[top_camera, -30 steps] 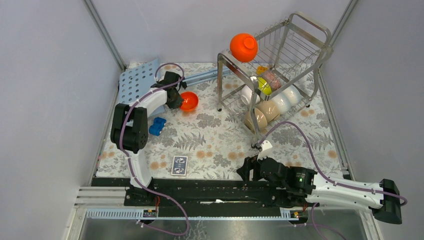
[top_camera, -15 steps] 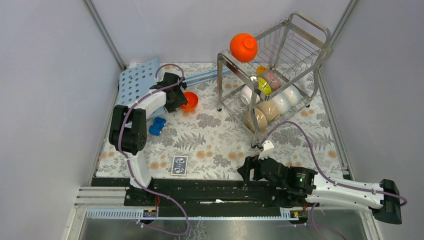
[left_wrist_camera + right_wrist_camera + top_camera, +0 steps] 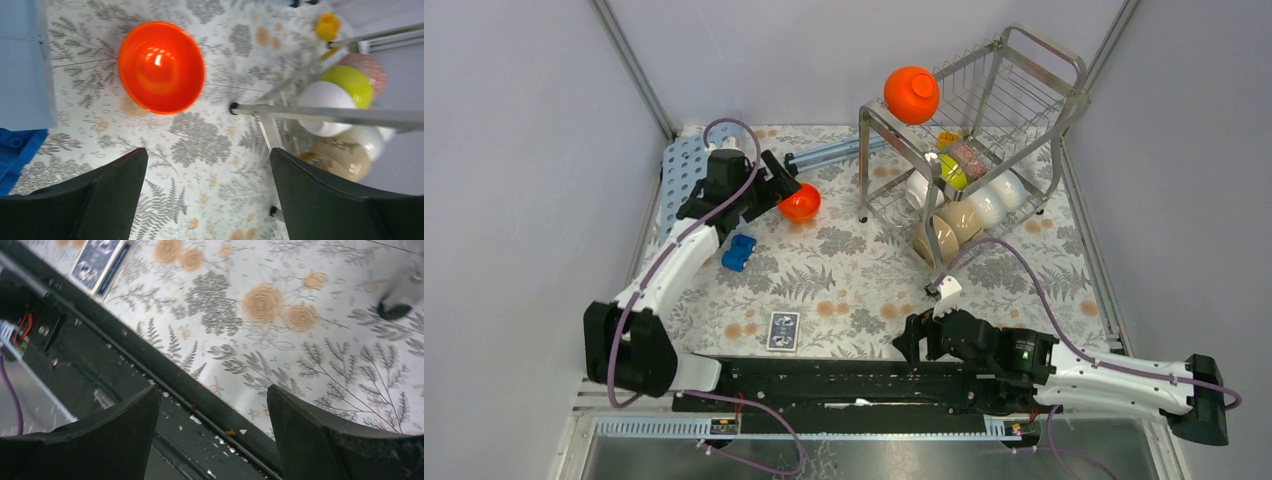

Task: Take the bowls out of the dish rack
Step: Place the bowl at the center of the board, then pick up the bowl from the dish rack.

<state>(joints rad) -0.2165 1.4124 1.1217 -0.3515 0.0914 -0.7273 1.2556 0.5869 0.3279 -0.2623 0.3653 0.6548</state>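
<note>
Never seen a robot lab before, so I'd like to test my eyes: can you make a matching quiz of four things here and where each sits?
Things
1. beige bowl
2. playing-card box
3. open-side-up orange bowl
4. base-up orange bowl

Places
A. top tier of the dish rack
B. tablecloth, just ahead of the left end effector
C. lower tier of the dish rack
D. tablecloth, by the front rail

Pairs: 1-C, 2-D, 3-B, 4-A
</note>
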